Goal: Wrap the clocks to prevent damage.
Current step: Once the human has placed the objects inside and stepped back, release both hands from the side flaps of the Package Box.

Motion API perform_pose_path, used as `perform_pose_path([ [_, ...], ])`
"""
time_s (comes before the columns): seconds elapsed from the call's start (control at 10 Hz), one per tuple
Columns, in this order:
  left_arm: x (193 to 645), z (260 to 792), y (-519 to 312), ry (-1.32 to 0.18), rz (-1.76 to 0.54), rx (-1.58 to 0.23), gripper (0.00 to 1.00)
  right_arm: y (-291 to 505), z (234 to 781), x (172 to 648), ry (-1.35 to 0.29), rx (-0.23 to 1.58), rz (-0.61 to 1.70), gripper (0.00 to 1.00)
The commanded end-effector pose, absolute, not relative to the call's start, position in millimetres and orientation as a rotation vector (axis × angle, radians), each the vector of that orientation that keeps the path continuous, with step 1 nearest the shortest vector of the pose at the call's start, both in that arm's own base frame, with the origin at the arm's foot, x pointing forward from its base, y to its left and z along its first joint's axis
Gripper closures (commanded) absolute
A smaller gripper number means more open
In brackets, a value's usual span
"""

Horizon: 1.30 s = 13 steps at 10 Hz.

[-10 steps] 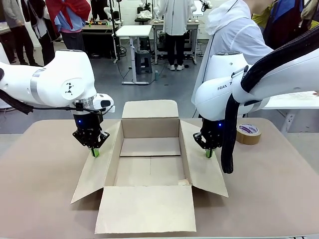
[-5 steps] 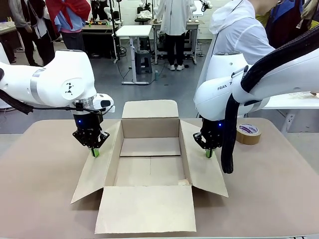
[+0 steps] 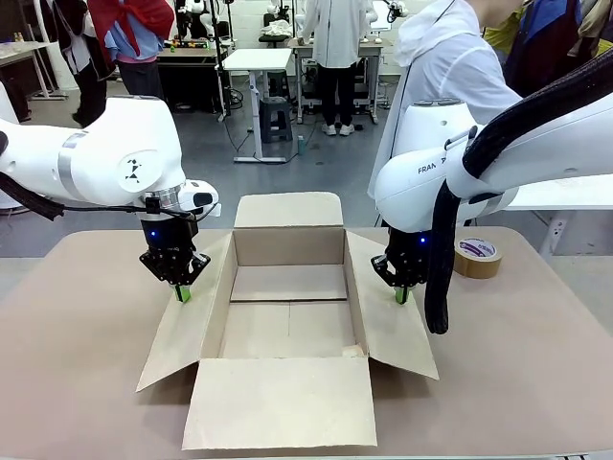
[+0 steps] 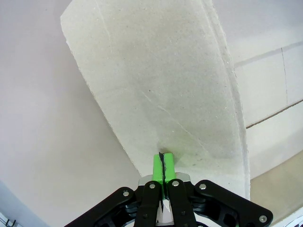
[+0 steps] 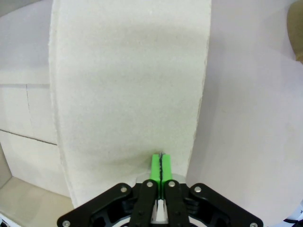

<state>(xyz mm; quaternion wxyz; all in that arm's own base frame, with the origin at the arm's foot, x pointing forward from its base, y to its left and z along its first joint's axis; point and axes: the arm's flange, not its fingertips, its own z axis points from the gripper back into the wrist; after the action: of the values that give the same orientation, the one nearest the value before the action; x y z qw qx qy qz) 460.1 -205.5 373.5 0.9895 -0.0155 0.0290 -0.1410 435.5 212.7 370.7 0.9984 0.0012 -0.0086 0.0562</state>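
I am looking at a big brown box [image 3: 287, 247] that sits open in the middle of the table [image 3: 77, 374]. The left gripper [image 3: 183, 293] has its two green fingers pinched tight together with nothing between them. Its tip pokes down on the left flap [image 3: 182, 335]. The right gripper [image 3: 401, 296] is pinched together the same way and holds nothing. Its tip rests on the right flap [image 3: 402, 335]. I think both arms are pinning the flaps down so the box is wide open for packing.

To do this well, each tip should push down softly and straight (cardboard dents if you poke it hard). The tips must not slip toward the flap's edge, or the flap could spring up. Both arms should wait out at the sides, so the hole in the middle is free for hands.

Where the clocks are, I cannot tell; the box floor looks bare. A tape roll [image 3: 476, 257] lies on the table near the right arm. A person [image 3: 450, 77] in white stands at the far side.
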Motion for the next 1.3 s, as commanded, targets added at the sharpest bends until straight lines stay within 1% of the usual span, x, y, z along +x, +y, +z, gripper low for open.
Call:
perform_pose_path([
  [0.0,459.0,372.9,-205.1,0.065,-0.293,-0.028,1.0,213.2,370.3,434.8,-0.016,-0.005,0.119,0.99],
  [1.2,459.0,372.9,-205.1,0.065,-0.293,-0.028,1.0,213.2,370.3,434.8,-0.016,-0.005,0.119,0.99],
])
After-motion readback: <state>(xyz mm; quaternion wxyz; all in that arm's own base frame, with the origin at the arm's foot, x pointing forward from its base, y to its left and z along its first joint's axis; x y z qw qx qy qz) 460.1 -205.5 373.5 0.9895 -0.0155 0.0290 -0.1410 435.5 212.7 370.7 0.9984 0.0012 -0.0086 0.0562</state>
